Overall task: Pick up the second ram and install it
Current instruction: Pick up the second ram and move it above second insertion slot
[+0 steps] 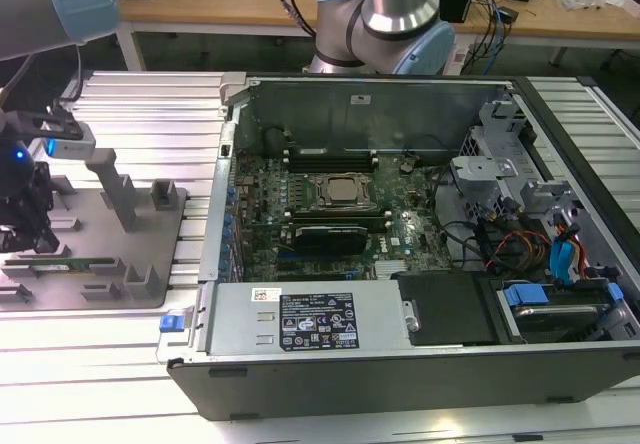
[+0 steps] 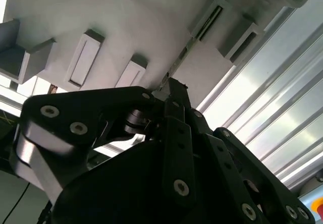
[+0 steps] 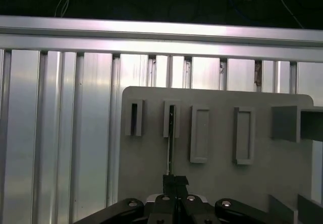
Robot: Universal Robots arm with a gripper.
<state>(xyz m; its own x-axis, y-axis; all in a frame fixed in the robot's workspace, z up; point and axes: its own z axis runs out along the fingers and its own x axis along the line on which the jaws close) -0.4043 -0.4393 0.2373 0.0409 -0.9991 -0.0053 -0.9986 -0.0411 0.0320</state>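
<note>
While the second ram (image 3: 169,138) sits edgewise in a slot of the gray holder (image 3: 146,163), my gripper (image 3: 175,179) pinches it. Fingers stand narrow.

No print can be read. On the grey power supply cover (image 1: 240,316) there is a black label (image 1: 318,324) with white marks and a small white sticker (image 1: 265,295). Another white sticker (image 1: 358,98) is on the case wall (image 1: 300,114). All lettering is too small to make out.
</note>
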